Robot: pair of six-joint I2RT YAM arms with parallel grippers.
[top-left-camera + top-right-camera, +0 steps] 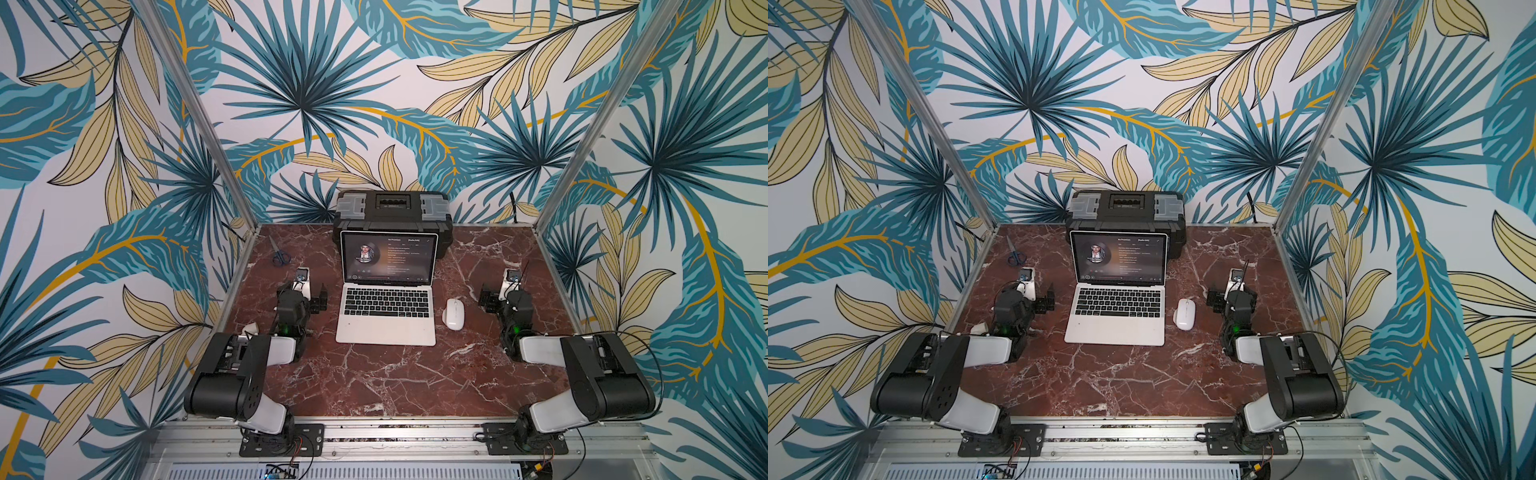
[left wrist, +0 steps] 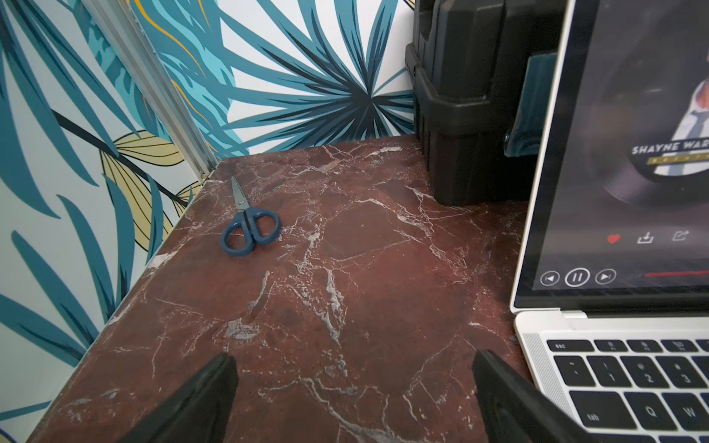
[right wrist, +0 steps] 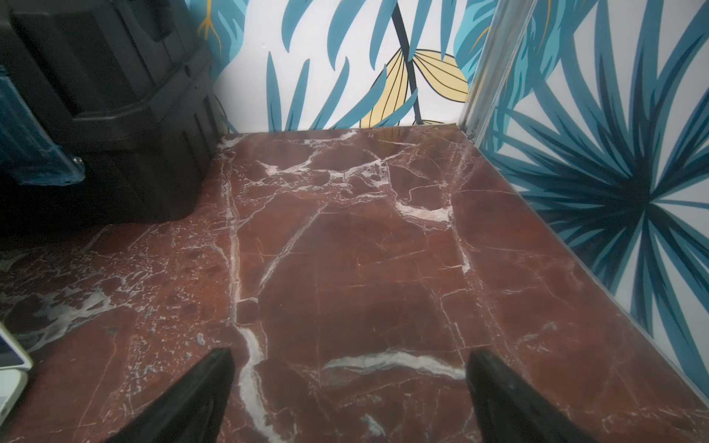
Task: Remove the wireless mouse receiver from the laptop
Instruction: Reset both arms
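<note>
Only in both top views, the wireless mouse [image 1: 454, 313] beside the laptop [image 1: 386, 328]; left gripper [image 2: 355, 354] and right gripper [image 3: 351, 351] gaping, empty

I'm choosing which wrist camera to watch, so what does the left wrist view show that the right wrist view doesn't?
Left wrist only: the blue scissors, the laptop screen and keys, and the open left end effector. Right wrist only: the open right end effector and the table's far right corner, with just a pale laptop corner at the picture's edge. Both: the black toolbox, the red marble table and the leafy walls.
</note>
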